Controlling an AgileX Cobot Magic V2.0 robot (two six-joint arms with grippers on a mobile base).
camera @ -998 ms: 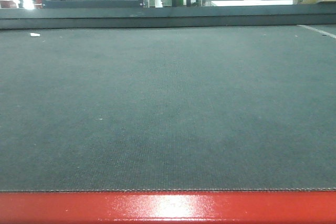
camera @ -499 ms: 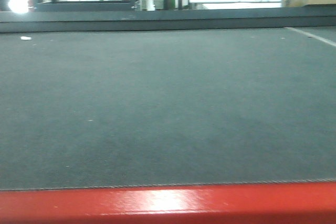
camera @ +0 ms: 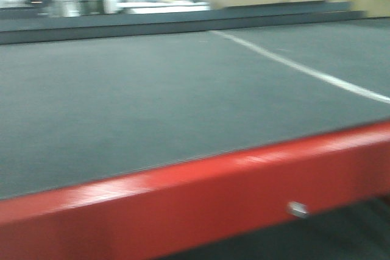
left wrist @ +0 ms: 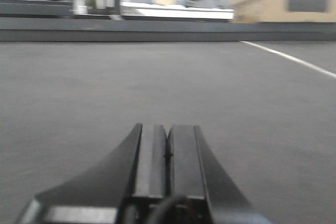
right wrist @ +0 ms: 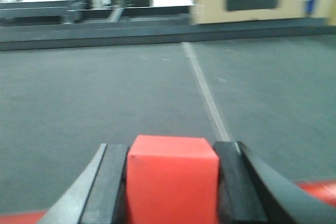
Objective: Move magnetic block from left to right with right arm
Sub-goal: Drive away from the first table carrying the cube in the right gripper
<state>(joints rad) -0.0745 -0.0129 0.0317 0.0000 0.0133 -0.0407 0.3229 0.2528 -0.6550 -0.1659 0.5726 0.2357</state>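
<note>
Frontally, though blurred, the grey tabletop (camera: pixel 152 101) shows its red front edge (camera: pixel 201 193) and a white line (camera: pixel 304 71). Left wrist: left gripper (left wrist: pixel 167 148) pressed together. Right wrist: right gripper (right wrist: pixel 172 153) clamps the magnetic block (right wrist: pixel 172 182) above the red front edge.

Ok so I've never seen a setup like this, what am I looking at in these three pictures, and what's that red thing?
It is a robot with two arms, each ending in a two-fingered gripper. One blurred picture looks forward over a dark grey mat with a red front edge and a white line. The other two come from cameras on the wrists. The left gripper is shut and empty. The right gripper is clamped on a small red cube, the magnetic block.
</note>
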